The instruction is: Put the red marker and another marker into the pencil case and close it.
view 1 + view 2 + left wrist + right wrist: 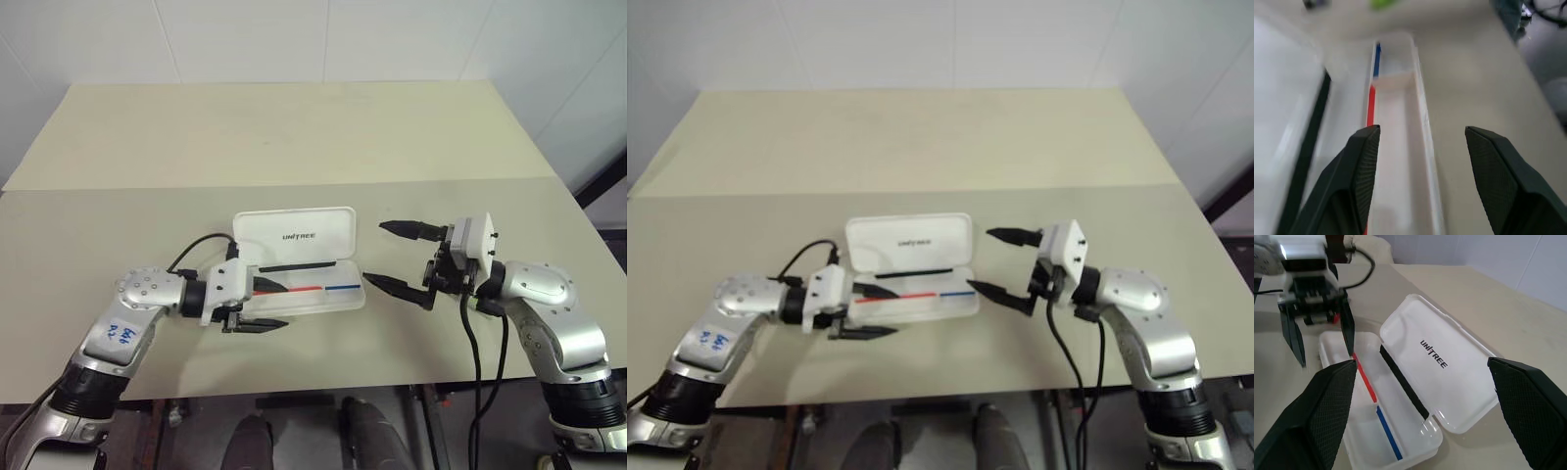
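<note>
Right, the pencil case (312,300) lies open in the middle of the table (294,137). Its shallow tray faces the robot. The lid (294,235), printed with a logo, is folded flat on the far side.

The left claw (284,305) points along the case from its left end. Its fingers are apart and grip nothing. One finger hangs over the tray's left end, the other just outside the near wall. The right claw (374,252) waits off the case's right end, close but not touching. It gapes wide and is empty too.

Inside the tray runs a thin red line, then a blue one. That reads as printed striping, and the red marker cannot be told from it with any certainty. The left wrist view catches a lime-green smudge (1383,4) past the far end of the case. It could be the second marker, but it is too blurred to call.

As for handling, the case looks light, stiff and slick: hard plastic with rounded corners. It will likely skid on the smooth tabletop if nudged from one side only.

The lid's far long edge seems the best place to take hold. One claw could tip it over the hinge while the other braces the tray's near wall. Markers of that kind are smooth and may roll, so a pinch across the middle of the barrel looks safest.
</note>
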Robot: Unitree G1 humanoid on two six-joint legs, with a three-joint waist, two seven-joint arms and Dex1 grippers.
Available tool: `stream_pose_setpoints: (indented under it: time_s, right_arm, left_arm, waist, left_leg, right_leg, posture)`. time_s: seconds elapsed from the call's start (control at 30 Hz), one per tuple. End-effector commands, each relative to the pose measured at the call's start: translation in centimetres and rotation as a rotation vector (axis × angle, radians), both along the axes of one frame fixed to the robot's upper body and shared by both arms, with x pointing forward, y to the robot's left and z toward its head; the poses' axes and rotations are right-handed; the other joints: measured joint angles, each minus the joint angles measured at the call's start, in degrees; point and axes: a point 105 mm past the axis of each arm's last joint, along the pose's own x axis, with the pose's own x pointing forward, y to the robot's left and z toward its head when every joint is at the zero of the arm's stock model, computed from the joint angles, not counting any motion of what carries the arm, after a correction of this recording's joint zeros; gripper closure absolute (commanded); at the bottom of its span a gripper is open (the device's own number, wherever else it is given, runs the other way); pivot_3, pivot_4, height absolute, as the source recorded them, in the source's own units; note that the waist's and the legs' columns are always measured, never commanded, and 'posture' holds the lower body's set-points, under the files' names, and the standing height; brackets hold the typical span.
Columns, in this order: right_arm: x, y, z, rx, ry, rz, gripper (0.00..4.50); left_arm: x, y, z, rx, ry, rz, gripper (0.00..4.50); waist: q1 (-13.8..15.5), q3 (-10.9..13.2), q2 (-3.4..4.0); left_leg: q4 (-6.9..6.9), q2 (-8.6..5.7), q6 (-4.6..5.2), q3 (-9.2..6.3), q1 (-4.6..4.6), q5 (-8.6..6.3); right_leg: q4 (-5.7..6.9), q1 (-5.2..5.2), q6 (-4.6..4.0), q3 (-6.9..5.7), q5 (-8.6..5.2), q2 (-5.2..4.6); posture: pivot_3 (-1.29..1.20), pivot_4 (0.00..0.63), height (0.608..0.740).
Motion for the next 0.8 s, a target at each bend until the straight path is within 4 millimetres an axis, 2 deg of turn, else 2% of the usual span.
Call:
stream_pose_setpoints:
  time_s: [0.03,0.2,0.3,0.4,0.53,0.7,0.8]
  right_arm:
    - [0.0,0.5,0.6,0.018,-0.039,0.038,0.00]
    - [0.5,1.5,0.0,0.034,-0.020,0.088,0.00]
    - [0.8,2.2,-0.2,0.044,-0.010,0.121,0.00]
    - [1.1,2.5,-0.3,0.045,-0.008,0.137,0.00]
    - [1.3,2.6,-0.3,0.044,-0.003,0.156,0.00]
    - [1.5,2.5,-0.3,0.035,0.000,0.165,0.00]
    - [1.6,2.5,-0.3,0.031,0.002,0.170,0.00]
  left_arm:
    - [-2.3,0.5,2.5,-0.073,-0.030,-0.053,1.78]
    - [-5.4,1.7,4.1,-0.158,0.051,-0.051,1.78]
    - [-6.5,1.9,4.3,-0.160,0.040,-0.001,1.78]
    - [-6.4,2.1,4.5,-0.181,0.009,0.069,1.78]
    - [-5.6,3.4,5.8,-0.337,-0.046,0.267,1.78]
    - [-6.3,3.9,5.6,-0.349,-0.056,0.322,1.78]
    - [-5.7,4.7,6.1,-0.436,-0.069,0.429,0.89]
  waist:
    - [-0.29,0.00,0.00]
    - [-0.95,0.00,-0.01]
    - [-1.11,0.00,0.00]
    - [-1.08,0.01,0.00]
    - [-1.09,0.00,-0.02]
    - [-1.13,0.00,-0.02]
    - [-1.12,0.00,-0.01]
  left_leg:
    - [-0.02,0.00,0.00,0.00,0.01,0.00]
    - [0.00,0.01,0.00,0.00,-0.01,0.00]
    - [0.00,0.01,0.01,-0.01,0.00,-0.01]
    - [0.02,0.01,0.01,0.00,0.02,0.00]
    - [0.07,0.00,0.01,-0.01,0.00,0.00]
    - [0.04,0.00,0.01,-0.01,0.01,-0.01]
    - [0.05,0.00,0.00,-0.01,0.02,-0.01]
  right_leg:
    - [0.01,0.00,0.00,0.00,0.00,0.00]
    - [0.00,0.01,-0.04,0.00,-0.03,-0.01]
    - [0.00,0.01,-0.11,0.00,-0.07,-0.01]
    - [0.00,0.01,-0.21,0.00,-0.12,-0.01]
    - [0.00,0.02,-0.47,0.00,-0.25,-0.02]
    - [0.01,0.02,-0.33,0.00,-0.18,-0.01]
    - [0.00,0.02,-0.46,0.00,-0.25,-0.02]
  posture:
    - [0.00,0.150,0.740]
    - [0.00,0.150,0.740]
    - [0.00,0.150,0.740]
    - [0.00,0.150,0.740]
    - [0.00,0.150,0.740]
    - [0.00,0.150,0.740]
    - [0.00,0.150,0.740]
